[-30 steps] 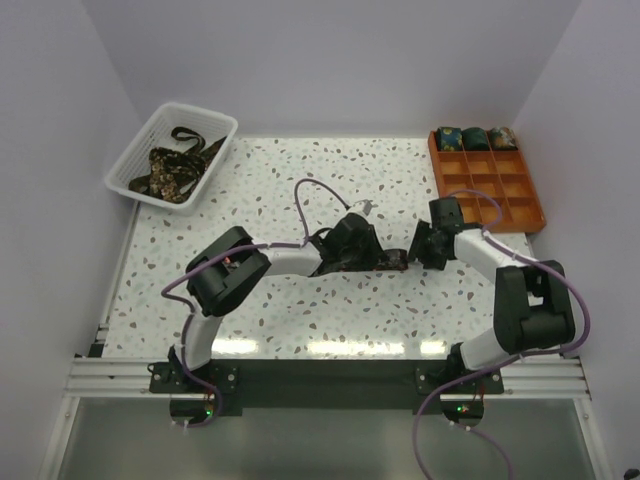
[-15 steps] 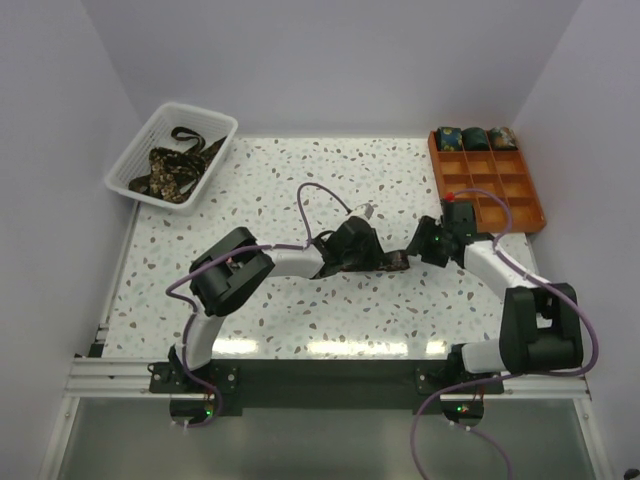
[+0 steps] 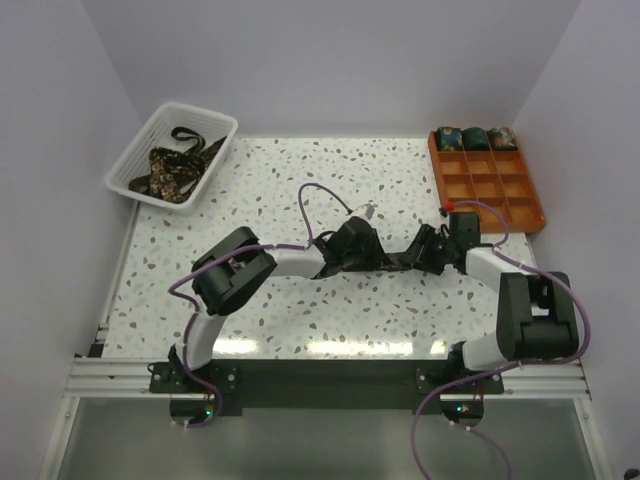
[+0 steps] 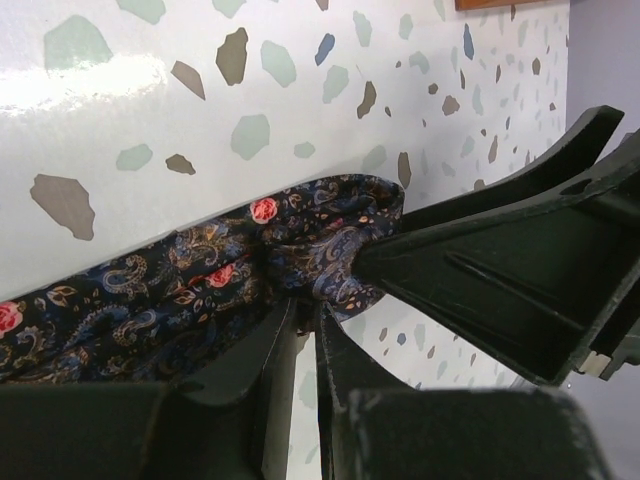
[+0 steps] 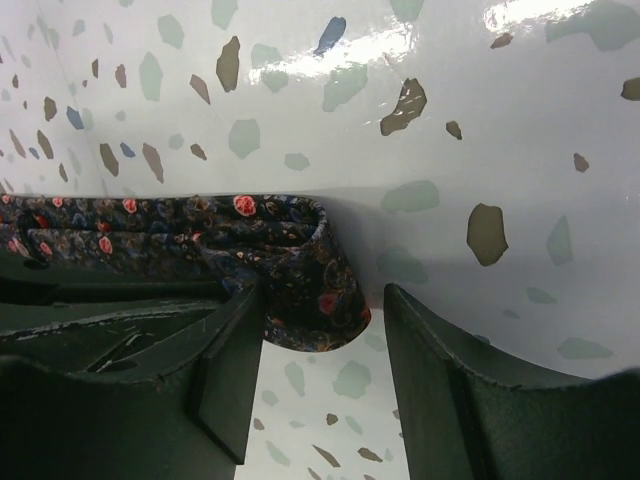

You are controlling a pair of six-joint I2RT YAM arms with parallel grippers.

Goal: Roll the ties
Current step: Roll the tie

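Orange tray (image 3: 488, 191), three rolled ties (image 3: 474, 138)

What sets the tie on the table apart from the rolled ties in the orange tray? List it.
The loose tie lies stretched on the table, only its end curled over; the rolled ties are compact bundles. The left gripper pinches the loose tie and the open right gripper straddles its end; the rolled ties sit untouched in the far row of the orange tray. Both are dark printed fabric.
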